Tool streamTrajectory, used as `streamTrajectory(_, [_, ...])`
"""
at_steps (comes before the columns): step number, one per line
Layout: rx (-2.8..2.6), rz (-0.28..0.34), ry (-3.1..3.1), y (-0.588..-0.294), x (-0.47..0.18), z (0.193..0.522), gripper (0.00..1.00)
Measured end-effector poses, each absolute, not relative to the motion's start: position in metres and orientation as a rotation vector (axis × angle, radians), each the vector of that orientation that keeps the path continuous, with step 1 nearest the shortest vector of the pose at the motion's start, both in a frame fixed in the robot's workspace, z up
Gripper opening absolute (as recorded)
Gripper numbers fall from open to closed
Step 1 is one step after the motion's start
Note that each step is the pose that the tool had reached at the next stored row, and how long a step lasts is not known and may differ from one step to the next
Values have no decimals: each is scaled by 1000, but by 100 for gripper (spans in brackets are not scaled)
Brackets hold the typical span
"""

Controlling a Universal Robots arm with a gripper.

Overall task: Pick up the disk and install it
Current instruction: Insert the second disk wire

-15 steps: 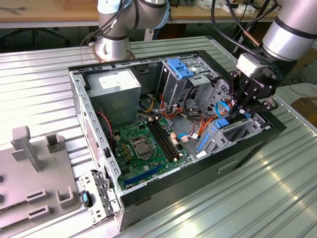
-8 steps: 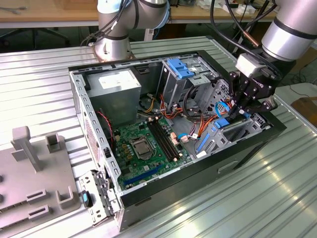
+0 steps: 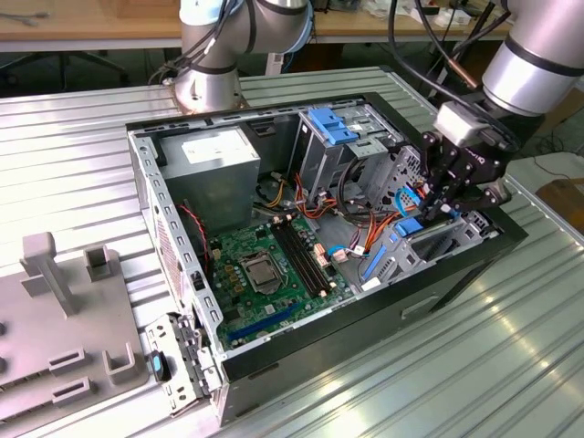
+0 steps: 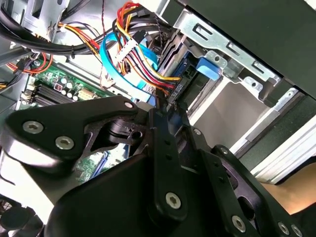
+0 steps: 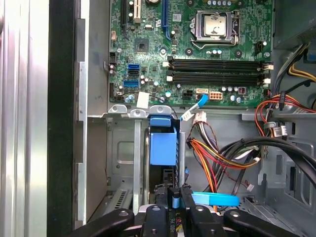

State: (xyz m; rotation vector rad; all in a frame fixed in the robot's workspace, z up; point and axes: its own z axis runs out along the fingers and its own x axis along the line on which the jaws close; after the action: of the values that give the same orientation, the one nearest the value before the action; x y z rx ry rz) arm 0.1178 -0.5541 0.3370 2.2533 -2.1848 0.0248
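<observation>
Ribbed metal table (image 3: 73, 128) carries the open black computer case (image 3: 474, 260). Green motherboard (image 3: 265, 269) lies on its floor. Black robot hand (image 3: 444, 208) is down in the drive bay, fingers together on the blue-railed dark disk (image 5: 163, 148), standing edgewise in the silver bay.

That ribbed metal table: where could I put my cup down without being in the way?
The ribbed table lies bare in front of the computer case, toward the exterior view's right. Crowded: inside the case, where cables bunch beside the end effector.
</observation>
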Motion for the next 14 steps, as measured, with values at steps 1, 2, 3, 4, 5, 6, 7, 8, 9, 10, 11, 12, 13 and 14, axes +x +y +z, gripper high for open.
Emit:
streamTrajectory(1, [2254,26,-2185,-554,118,339,24])
streamTrajectory(2, [2254,27,-2186,-554,118,341,24])
streamTrajectory(3, [2255,28,-2186,-554,118,344,24])
streamTrajectory(4, [2255,29,-2187,-554,118,345,24])
streamTrajectory(5, [2255,30,-2187,-554,118,348,24])
streamTrajectory(6, [2256,31,-2187,-554,118,350,24])
streamTrajectory(7, [2256,32,-2187,-554,118,351,24])
streamTrajectory(8, [2256,32,-2188,-554,118,353,24])
streamTrajectory(9, [2256,33,-2188,-554,118,354,24])
streamTrajectory(10, [2256,32,-2188,-554,118,354,24])
streamTrajectory(11, [2256,32,-2188,-554,118,354,24])
streamTrajectory(12, [2256,32,-2188,-554,118,354,24])
streamTrajectory(13, [2256,33,-2188,-554,118,354,22])
streamTrajectory(14, [2256,33,-2188,-554,118,354,16])
